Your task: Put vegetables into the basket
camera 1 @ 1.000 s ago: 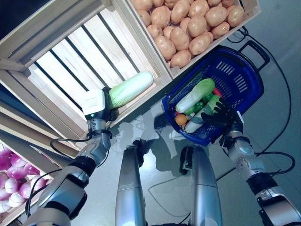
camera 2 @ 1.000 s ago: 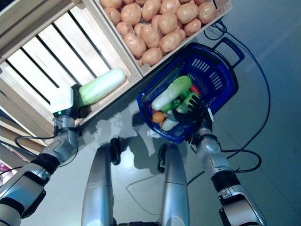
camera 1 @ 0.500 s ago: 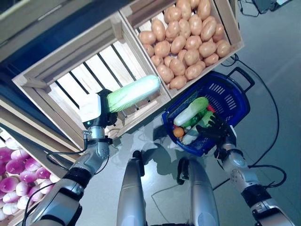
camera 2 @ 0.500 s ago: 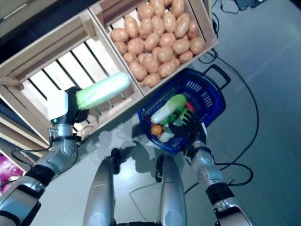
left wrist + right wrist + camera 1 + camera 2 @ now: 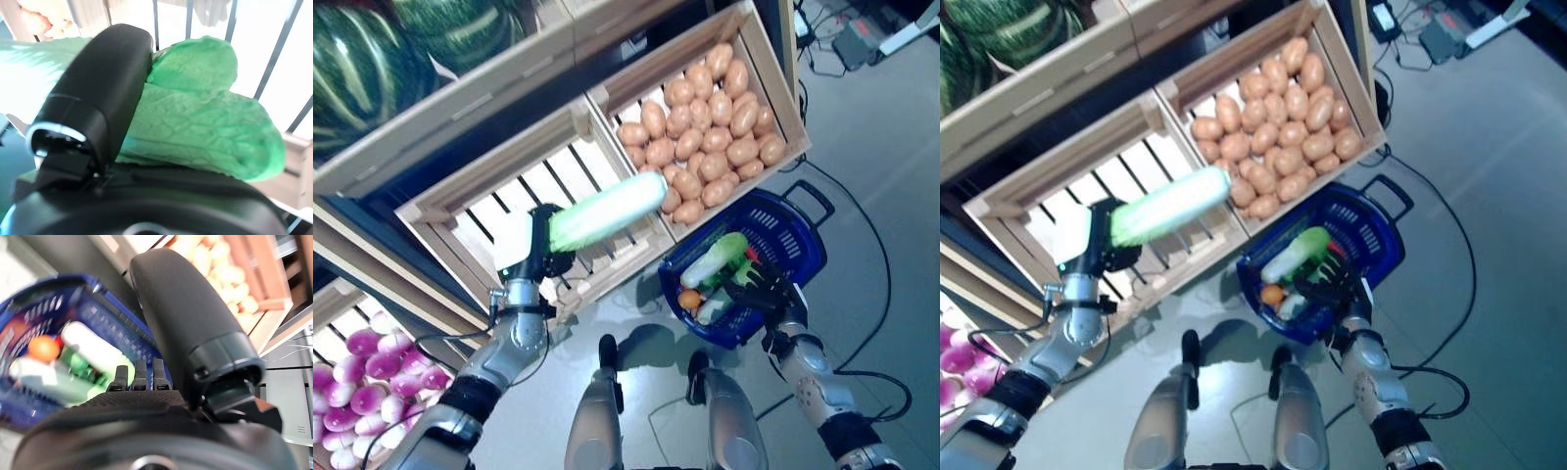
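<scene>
Cabbage (image 5: 607, 210) sits higher than a second ago, lifted clear of the slatted crate (image 5: 480, 223) floor; the camera has also pulled back, so the whole scene looks shifted. Left hand (image 5: 540, 257) has its fingers clamped round the cabbage's green leafy end, as the left wrist view confirms, with the thumb (image 5: 98, 93) pressed over the leaves. Long axis runs roughly from 8 o'clock to 2 o'clock, pale stem end pointing toward the potato crate (image 5: 715, 137).

Basket (image 5: 793, 235) lies toward 4 o'clock from the cabbage, well apart, on the far side of the crate's front rail. It already holds another cabbage (image 5: 715, 258), something orange (image 5: 688, 299) and other green items. Right hand (image 5: 766, 291) rises from the basket, open and gripping nothing in the right wrist view.

Judgement: the carry is under way, with the drop not yet done. Left hand must pass the cabbage to the right hand. The right hand is rising from the basket to take it.
</scene>
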Motion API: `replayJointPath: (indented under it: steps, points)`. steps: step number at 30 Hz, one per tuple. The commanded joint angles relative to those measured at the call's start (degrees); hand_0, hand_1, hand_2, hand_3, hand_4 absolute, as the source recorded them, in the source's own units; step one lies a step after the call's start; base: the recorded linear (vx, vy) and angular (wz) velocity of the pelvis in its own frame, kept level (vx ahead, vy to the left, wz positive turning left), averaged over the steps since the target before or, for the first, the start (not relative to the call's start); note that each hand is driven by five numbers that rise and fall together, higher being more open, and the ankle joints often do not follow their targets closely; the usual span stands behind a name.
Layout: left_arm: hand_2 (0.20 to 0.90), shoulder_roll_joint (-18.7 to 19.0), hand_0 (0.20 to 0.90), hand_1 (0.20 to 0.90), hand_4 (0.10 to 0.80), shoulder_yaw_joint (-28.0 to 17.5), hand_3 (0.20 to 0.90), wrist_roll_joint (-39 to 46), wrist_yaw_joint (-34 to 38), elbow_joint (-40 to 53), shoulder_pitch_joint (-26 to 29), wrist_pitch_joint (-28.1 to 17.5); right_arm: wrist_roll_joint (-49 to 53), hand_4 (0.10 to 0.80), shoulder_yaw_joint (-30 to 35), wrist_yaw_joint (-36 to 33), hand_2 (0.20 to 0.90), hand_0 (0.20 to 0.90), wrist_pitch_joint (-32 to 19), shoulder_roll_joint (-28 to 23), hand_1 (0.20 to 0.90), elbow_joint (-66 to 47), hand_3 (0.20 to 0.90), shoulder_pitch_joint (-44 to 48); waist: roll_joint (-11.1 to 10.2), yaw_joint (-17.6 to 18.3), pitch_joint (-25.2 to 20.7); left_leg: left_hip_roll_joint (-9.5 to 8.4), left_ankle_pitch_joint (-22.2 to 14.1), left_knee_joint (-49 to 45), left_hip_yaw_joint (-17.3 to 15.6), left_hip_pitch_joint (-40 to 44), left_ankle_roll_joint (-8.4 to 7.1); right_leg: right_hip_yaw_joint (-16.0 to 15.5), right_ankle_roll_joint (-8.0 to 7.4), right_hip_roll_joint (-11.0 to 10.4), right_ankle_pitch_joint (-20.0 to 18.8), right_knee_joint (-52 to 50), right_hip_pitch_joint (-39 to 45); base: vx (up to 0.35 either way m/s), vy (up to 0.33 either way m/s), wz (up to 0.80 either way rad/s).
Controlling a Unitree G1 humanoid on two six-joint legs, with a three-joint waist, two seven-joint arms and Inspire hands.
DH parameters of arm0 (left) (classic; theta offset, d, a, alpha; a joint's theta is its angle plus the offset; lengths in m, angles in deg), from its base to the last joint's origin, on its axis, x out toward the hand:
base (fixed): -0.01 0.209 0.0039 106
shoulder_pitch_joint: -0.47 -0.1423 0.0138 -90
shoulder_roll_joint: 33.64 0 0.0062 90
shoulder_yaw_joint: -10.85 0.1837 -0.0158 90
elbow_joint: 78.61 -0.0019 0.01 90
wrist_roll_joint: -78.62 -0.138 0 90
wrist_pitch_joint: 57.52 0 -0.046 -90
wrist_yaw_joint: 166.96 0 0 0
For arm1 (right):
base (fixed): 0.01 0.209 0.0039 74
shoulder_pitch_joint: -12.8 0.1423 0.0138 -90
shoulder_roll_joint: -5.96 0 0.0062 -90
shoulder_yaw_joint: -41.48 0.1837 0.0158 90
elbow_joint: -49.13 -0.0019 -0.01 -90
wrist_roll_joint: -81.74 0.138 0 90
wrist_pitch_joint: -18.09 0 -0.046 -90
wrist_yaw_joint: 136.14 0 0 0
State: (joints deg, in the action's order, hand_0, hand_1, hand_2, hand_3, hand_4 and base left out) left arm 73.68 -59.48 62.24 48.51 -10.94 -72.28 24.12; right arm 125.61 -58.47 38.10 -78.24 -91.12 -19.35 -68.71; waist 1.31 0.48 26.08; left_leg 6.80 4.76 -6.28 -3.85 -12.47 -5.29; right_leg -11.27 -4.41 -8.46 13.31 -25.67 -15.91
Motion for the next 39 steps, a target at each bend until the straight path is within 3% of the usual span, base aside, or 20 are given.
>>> replayJointPath:
  steps: [1,6,8,17,22,28,32,39]
  points:
    - [0.300,-0.44,0.300,0.300,0.400,-3.92,0.300,2.57,-3.55,5.08,-1.04,-5.78,6.65,0.800,1.29,13.15,0.900,0.900,-4.16,1.07,0.900,-5.81,0.900,-1.88,-2.27,-1.03,-11.09,-3.07,-2.67,3.34,0.27,4.15,1.82,-2.22,-1.37,-1.19,-12.24,20.08,10.15,0.080,0.013,0.02]
    - [0.300,-2.19,0.300,0.300,0.400,-5.33,0.300,9.78,-13.57,6.00,-4.49,-7.47,15.89,0.800,1.39,28.80,0.900,0.900,2.62,1.50,0.900,-13.94,0.900,-5.81,-2.82,-0.90,-15.09,-2.95,-1.56,9.14,-0.38,8.93,2.11,-2.98,-2.61,-1.13,-14.27,25.10,14.55,0.071,0.012,0.00]
    - [0.300,-2.86,0.300,0.300,0.400,-5.14,0.300,11.42,-16.70,5.91,-5.10,-7.73,18.77,0.800,0.77,32.12,0.900,0.900,3.14,1.90,0.900,-15.99,0.900,-6.09,-2.99,-1.08,-16.29,-2.90,-1.74,9.62,-0.66,9.91,2.18,-3.10,-2.69,-1.03,-14.53,26.03,15.57,0.074,0.008,0.06]
    - [0.300,-5.15,0.300,0.300,0.400,-2.78,0.300,19.70,-26.93,7.76,-4.57,-5.90,24.90,0.800,-2.83,38.18,0.900,0.900,4.57,4.48,0.900,-20.09,0.900,-2.32,-3.35,-2.33,-20.01,-2.94,-2.83,11.28,-1.41,12.45,2.36,-3.97,-3.71,-1.83,-16.17,29.58,18.48,0.044,0.016,0.01]
    - [0.300,-5.74,0.300,0.300,0.400,-0.22,0.300,23.34,-31.54,8.45,-3.18,-4.78,28.29,0.800,-5.35,37.82,0.900,0.900,3.69,5.57,0.900,-20.95,0.900,0.43,-3.30,-2.54,-20.92,-3.01,-3.54,11.28,-1.80,13.41,2.73,-3.34,-3.98,-2.14,-15.95,29.26,18.82,0.021,0.014,-0.04]
    - [0.300,-6.16,0.300,0.300,0.400,1.82,0.300,24.96,-32.18,8.28,-2.15,-2.99,27.22,0.800,-6.33,34.01,0.900,0.900,1.05,6.79,0.900,-20.11,0.900,1.92,-3.14,-2.52,-21.60,-3.10,-4.19,11.28,-1.69,14.25,2.98,-2.61,-4.25,-2.25,-16.14,29.82,19.35,0.023,0.001,-0.01]
    - [0.300,-6.21,0.300,0.300,0.400,2.74,0.300,23.94,-31.36,7.89,-1.80,-2.38,24.83,0.800,-6.76,28.27,0.900,0.900,-1.67,7.12,0.900,-18.43,0.900,2.45,-3.14,-2.46,-22.21,-3.01,-4.49,11.28,-1.73,14.61,2.97,-2.07,-4.44,-2.28,-16.24,30.21,19.74,0.027,-0.002,0.00]
    - [0.300,-6.45,0.300,0.300,0.400,3.37,0.300,22.52,-28.08,8.14,-1.80,-1.50,20.85,0.800,-7.31,17.51,0.900,0.900,-2.21,8.27,0.900,-14.96,0.900,2.49,-3.06,-2.26,-22.52,-2.88,-4.61,11.28,-1.68,14.80,2.99,-1.31,-4.53,-2.38,-16.39,30.30,19.66,0.000,0.000,0.00]
